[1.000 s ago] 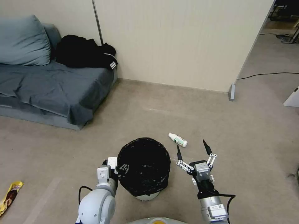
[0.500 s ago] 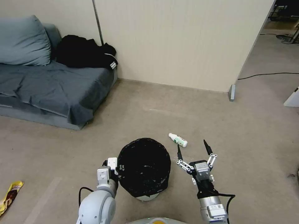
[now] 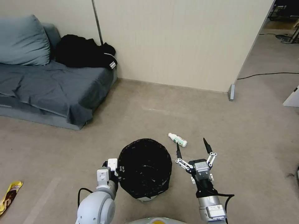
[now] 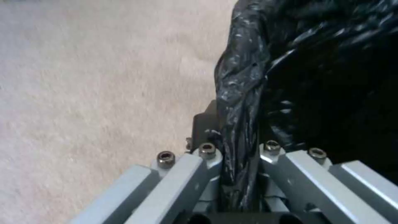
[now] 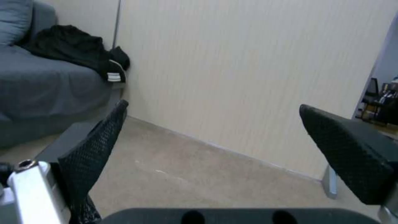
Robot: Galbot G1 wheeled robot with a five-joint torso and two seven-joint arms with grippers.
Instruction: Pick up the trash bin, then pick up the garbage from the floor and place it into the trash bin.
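Head view: a beige carpeted floor fills most of the frame, with a grey sofa point(image 3: 46, 90) at the upper left and a cream wall panel point(image 3: 180, 40) across the top. At lower centre stands the trash bin point(image 3: 145, 168), round, lined with a black bag folded over its rim. The left gripper point(image 3: 116, 170) sits at the bin's left rim, clamped onto the bag-covered edge. Just right of the bin, the right gripper point(image 3: 193, 148) hovers with its two black fingers spread wide, holding nothing. A small white bottle with a green label point(image 3: 177, 139) lies on the carpet just above the right gripper, near the bin's upper right. A yellow snack wrapper point(image 3: 10, 194) lies at the lower left edge, well apart from the bin.

Left wrist view: the metal fingers point(image 4: 195, 174) pinch a fold of glossy black bag point(image 4: 240, 102) at the rim, carpet on one side.

Right wrist view: two black textured pads point(image 5: 99, 140) stand wide apart, with wall and carpet between them.

Judged from this, the bin is grasped, though whether it is lifted is unclear. No litter appears collected; the bottle and wrapper remain on the floor.
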